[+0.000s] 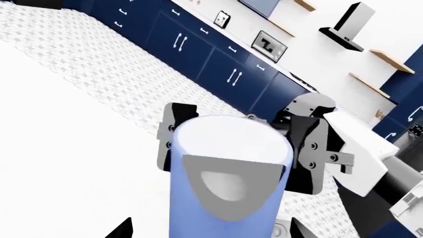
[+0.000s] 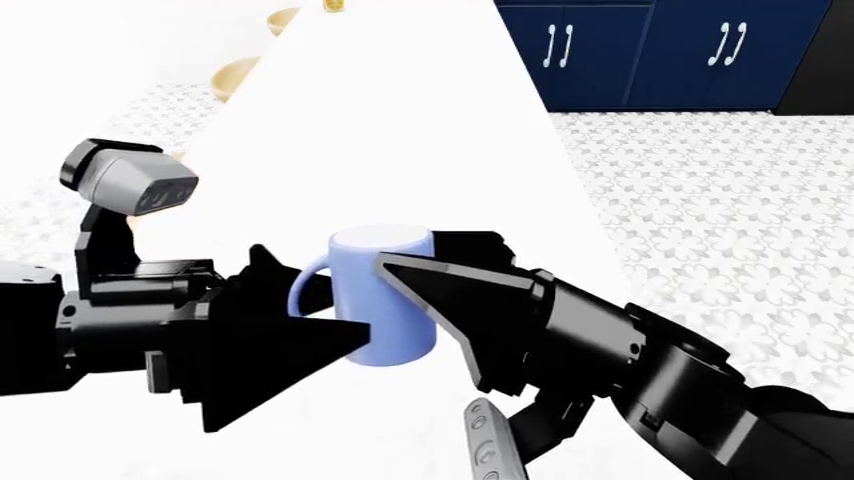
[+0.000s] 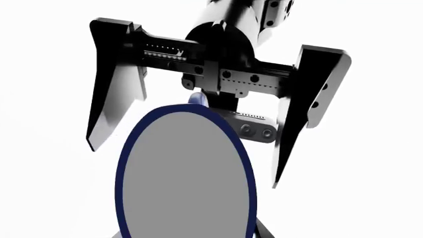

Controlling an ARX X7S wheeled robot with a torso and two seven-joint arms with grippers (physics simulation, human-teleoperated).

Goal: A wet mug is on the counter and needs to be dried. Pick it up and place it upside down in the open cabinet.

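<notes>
Flanking a mug with both end effectors

Held in the right end effector above the glossy white tabletop [image 2: 441,110], the small light periwinkle-blue cylindrical mug [image 2: 383,296] sits near the head view's centre, loop handle pointing to 9 o'clock. Left end effector [image 2: 287,335] comes in from 8 o'clock, black wedge fingers spread apart, one tip just beside the mug's lower wall; contact cannot be told. Right end effector [image 2: 441,300] comes in from 4 o'clock, one black finger lying across the mug's right side; its jaws are closed on the mug, holding it.

Right wrist view: mug [image 3: 185,173] fills the foreground, left end effector [image 3: 198,144] beyond it with both fingers wide apart. Left wrist view: mug [image 1: 225,193] close up, right end effector [image 1: 235,144] behind it, jaws either side of the rim.

Round tan stool seats at 11 o'clock beside the tabletop's left edge, well apart from the mug. Navy doors with white handles [image 2: 627,50] at 1 o'clock, white floral floor [image 2: 721,190] below them.
</notes>
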